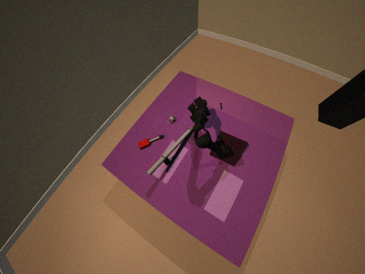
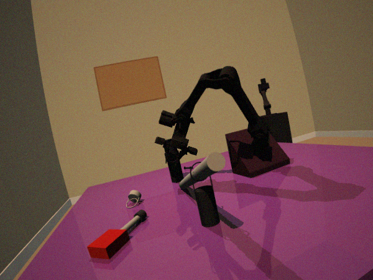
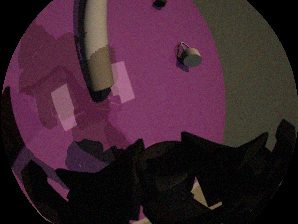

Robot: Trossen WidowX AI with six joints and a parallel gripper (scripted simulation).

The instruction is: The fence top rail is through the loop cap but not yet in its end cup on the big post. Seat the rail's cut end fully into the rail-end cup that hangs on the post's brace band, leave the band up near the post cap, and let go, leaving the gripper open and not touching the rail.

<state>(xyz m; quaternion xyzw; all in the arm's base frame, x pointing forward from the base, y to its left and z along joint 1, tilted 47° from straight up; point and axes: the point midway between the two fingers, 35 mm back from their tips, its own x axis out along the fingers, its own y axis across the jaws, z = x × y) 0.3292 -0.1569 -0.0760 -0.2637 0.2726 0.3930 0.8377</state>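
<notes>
Evidently the end effector (image 2: 176,162) is gripping something at the far end of the rail (image 2: 202,173), probably the post, while the rail is slanting through the near loop cap; seating looks next.

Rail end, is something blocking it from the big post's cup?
Nothing visible does. The rail ends right beside the big post, whose top the gripper clamps. The cup is too dark to see.
</notes>
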